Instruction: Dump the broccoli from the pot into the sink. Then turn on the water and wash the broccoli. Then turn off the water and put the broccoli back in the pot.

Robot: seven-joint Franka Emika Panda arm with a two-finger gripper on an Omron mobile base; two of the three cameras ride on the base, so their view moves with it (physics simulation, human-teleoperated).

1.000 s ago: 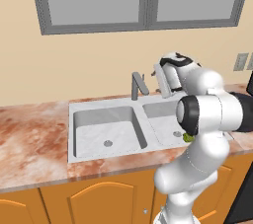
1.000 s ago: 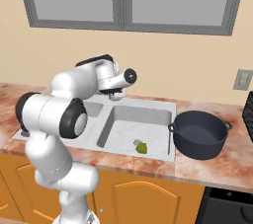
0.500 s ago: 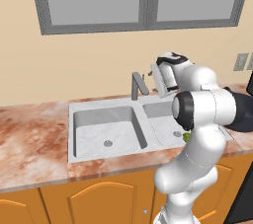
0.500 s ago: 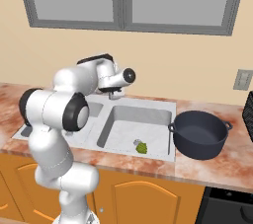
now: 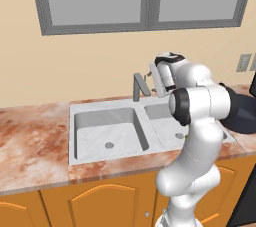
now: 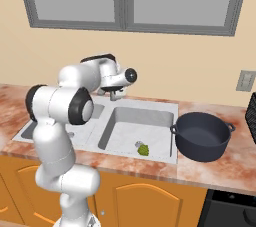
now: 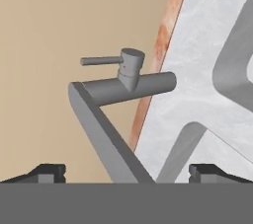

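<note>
Broccoli (image 6: 143, 149) lies in sink (image 6: 167, 106); wide-open end effector (image 7: 126, 171) faces faucet (image 7: 111, 99), whose handle needs turning next.

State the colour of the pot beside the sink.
Dark navy-black pot, clearest in the right base view.

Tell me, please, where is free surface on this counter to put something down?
Free: the counter left of the sink, and the strip in front of the pot. Crowded: the faucet, with the open gripper beside it, and the broccoli basin.
</note>
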